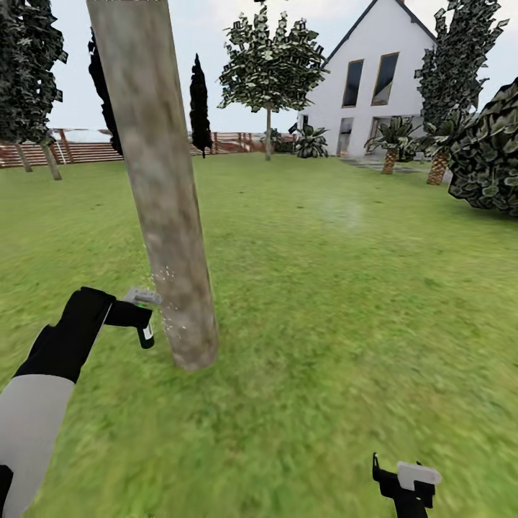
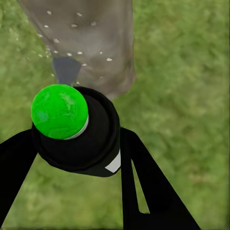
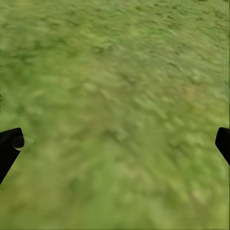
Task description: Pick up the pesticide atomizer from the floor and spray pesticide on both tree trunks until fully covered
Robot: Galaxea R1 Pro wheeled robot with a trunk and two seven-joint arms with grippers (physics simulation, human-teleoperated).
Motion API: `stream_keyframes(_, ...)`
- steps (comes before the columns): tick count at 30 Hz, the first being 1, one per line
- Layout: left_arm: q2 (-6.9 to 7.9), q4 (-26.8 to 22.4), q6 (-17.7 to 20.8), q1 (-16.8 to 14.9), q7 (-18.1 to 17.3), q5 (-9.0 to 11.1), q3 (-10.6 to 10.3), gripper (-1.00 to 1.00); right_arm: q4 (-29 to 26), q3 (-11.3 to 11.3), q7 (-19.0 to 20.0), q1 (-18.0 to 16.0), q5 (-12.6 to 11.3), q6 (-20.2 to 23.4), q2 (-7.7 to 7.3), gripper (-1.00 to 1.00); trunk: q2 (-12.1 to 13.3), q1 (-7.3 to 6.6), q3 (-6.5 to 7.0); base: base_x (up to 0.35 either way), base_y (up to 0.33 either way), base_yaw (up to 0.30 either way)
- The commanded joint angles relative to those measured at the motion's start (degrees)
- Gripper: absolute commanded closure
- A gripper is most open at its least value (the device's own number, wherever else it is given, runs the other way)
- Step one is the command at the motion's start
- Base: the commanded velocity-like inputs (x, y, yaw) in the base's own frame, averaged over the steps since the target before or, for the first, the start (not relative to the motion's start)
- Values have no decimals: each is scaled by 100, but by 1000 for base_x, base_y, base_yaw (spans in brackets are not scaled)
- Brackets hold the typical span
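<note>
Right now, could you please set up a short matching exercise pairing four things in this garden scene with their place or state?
Things:
1. tiny black atomizer with green top
2. right pincer
3. pale mottled tree trunk
4. white gabled house

Places or states:
A. open above bare grass
B. far behind the lawn
C. held in the left pincer
D. dotted with white specks

Pairs: 1-C, 2-A, 3-D, 4-B

Green lawn point(image 1: 345, 302) — white gabled house point(image 1: 374, 86), brown slat fence point(image 1: 86, 151), pale sky.
</note>
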Motion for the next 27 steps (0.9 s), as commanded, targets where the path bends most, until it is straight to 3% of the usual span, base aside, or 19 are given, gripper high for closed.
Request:
stream_keyframes(1, 1, 0, 0, 0, -3, 2, 0, 100, 0, 0, 0, 0, 0, 0, 0, -100, 0, 0, 0, 0, -272, 272)
stream_keyframes(12, 2, 0, 0, 4, -3, 2, 9, 100, 0, 0, 0, 0, 0, 0, 0, -100, 0, 0, 0, 103, -268, 274)
stream_keyframes(27, 1, 79, -9, 24, 0, -7, 4, 100, 0, 0, 0, 0, 0, 0, 0, -100, 0, 0, 0, 20, -269, 40)
